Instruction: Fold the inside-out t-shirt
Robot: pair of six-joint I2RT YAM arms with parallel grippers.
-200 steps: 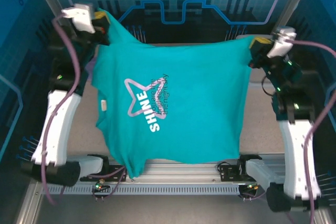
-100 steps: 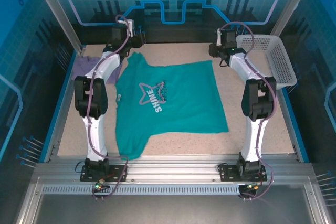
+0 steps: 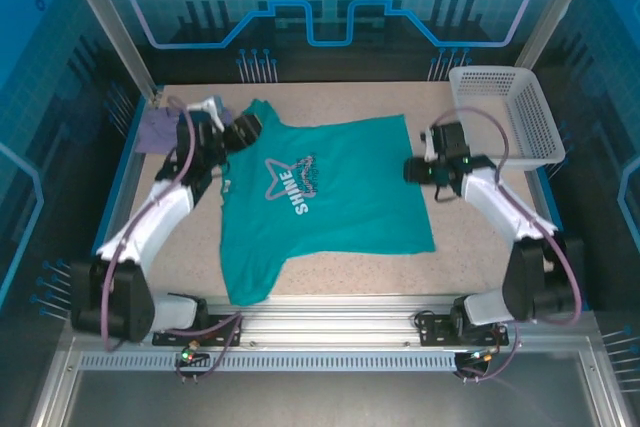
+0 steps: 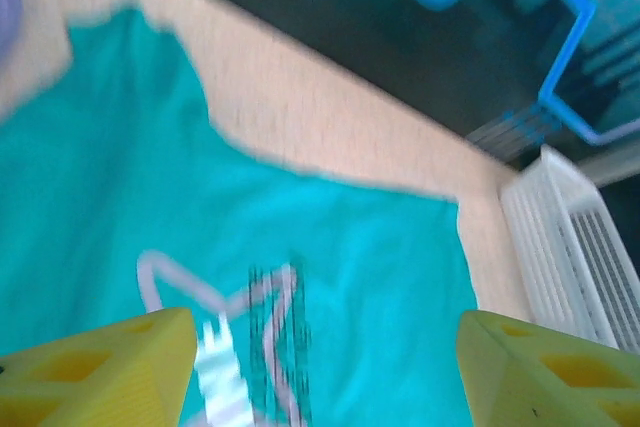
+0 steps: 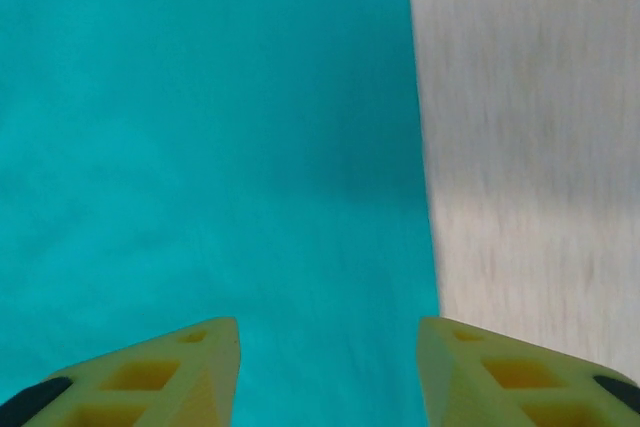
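The teal inside-out t-shirt [image 3: 330,197] lies spread flat on the table with its white logo [image 3: 290,187] facing up, one sleeve toward the near left. My left gripper [image 3: 248,129] hovers over the shirt's far left corner, open. Its yellow fingers stand wide apart above the logo [image 4: 250,337], and the left gripper [image 4: 325,332] has nothing between them. My right gripper [image 3: 412,169] is at the shirt's right edge, open. In the right wrist view the right gripper [image 5: 328,332] hangs over the teal cloth [image 5: 200,147] next to bare table.
A white mesh basket [image 3: 510,112] stands at the far right, also seen in the left wrist view as the basket [image 4: 570,247]. A lavender shirt [image 3: 158,130] lies at the far left beside the left arm. The speckled table [image 3: 480,237] shows bare right of the t-shirt.
Both grippers held the shirt stretched up in the air, then laid it on the table and opened. Both arms have since drawn back toward the near side.
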